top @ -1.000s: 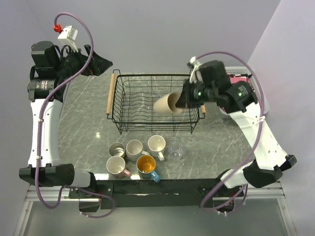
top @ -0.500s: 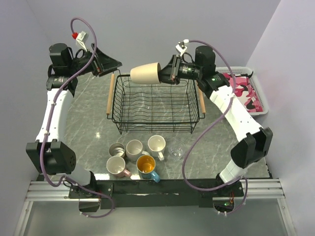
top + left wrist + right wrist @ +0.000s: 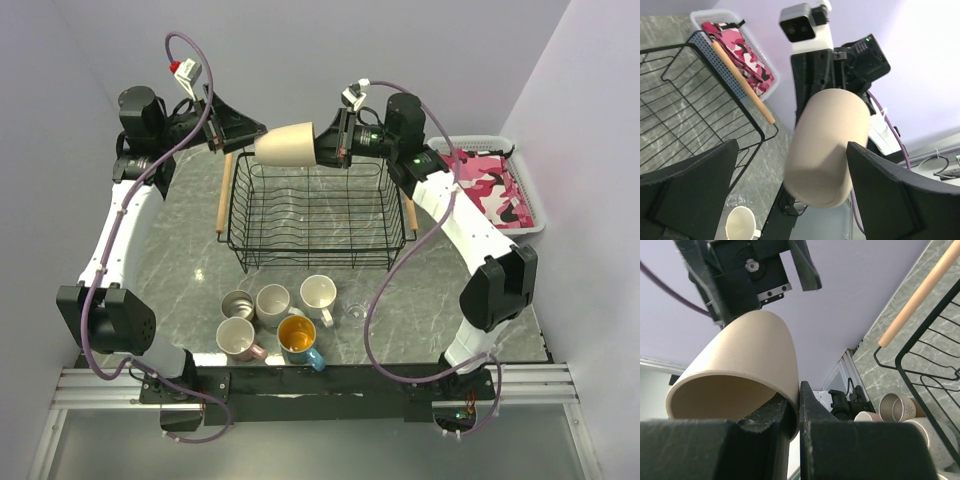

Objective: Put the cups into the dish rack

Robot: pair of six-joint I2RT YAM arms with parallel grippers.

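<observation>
tan cup clamped by rim in right claw, axis left-right over far rack edge, base toward wide left claw.

We find no text, label, brand or number that we can read in any view. The camera on the right arm, over the far rim of the dish rack, shows no legible print. The pink camouflage cloth, to the right of the dish rack, carries pattern only.
</observation>
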